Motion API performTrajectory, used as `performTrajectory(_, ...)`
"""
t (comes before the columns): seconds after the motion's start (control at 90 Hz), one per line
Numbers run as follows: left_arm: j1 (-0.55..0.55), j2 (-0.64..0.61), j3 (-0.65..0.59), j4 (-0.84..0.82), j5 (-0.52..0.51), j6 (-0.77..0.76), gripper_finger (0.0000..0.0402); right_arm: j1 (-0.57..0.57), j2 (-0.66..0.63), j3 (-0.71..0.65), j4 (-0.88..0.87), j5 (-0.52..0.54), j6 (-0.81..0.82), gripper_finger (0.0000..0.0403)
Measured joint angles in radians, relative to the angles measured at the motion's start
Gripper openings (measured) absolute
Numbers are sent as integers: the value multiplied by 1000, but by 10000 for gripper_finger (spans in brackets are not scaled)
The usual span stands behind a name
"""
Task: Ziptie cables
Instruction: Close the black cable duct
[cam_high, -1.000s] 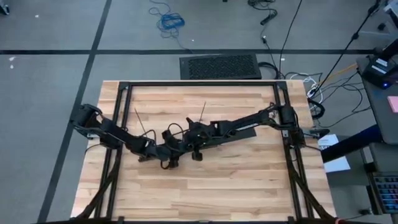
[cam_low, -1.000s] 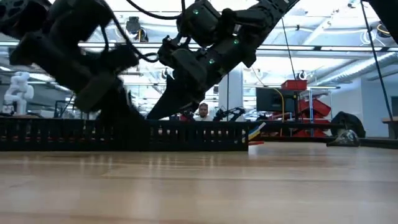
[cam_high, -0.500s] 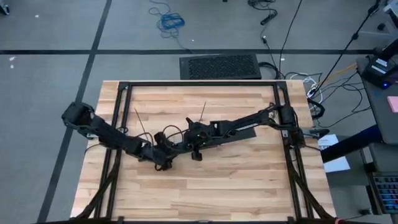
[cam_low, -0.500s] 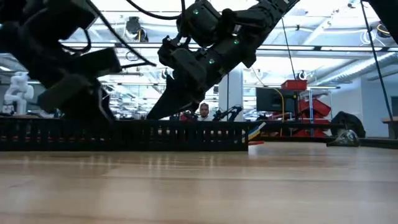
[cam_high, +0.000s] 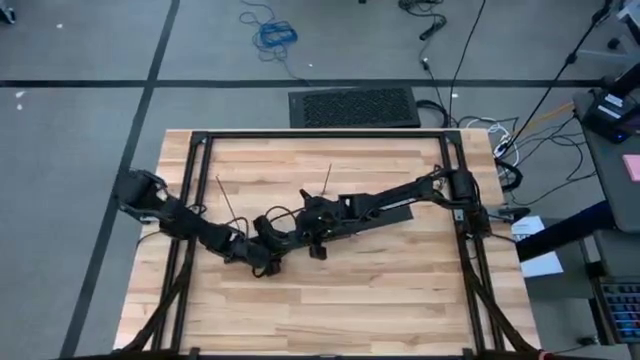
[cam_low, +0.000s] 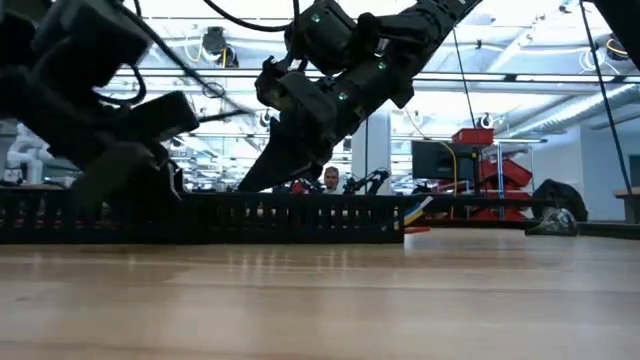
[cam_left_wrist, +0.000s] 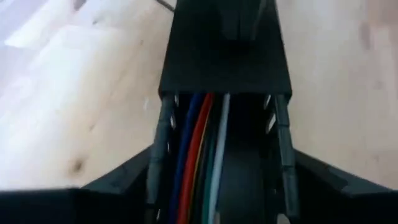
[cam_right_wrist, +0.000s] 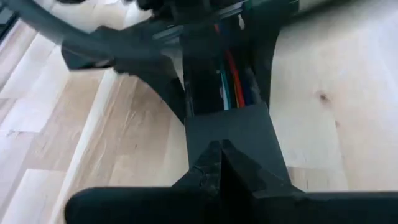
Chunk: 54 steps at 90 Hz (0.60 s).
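Wooden worktop (cam_high: 330, 300), mid-frame: my left pincer (cam_high: 262, 250) and right pincer (cam_high: 312, 232) meet over the cables (cam_left_wrist: 196, 155); grip unclear. 2 zipties (cam_high: 228, 198) are already placed at the black bar; tying remains.

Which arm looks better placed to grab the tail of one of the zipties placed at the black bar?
Probably the left. In the high view one ziptie's tail sticks out just beside the left gripper; the other ziptie is near the right gripper, which sits over the black bar holding the cables.
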Motion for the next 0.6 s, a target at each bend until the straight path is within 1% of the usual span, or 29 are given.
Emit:
performTrajectory(0.111, 2, 20, -5, 44, 1, 6, 244, 0, 0, 0, -11, -2, 0, 0)
performTrajectory(0.344, 21, 24, -6, 67, 19, 33, 247, 13, -2, 2, -26, 10, 10, 0)
performTrajectory(0.489, 43, 26, -7, 100, 62, 80, 247, 35, 2, -3, 37, 0, 23, 0)
performTrajectory(0.6, 60, 28, 8, 100, 88, 106, 247, 41, 4, -5, 84, 5, 0, 0)
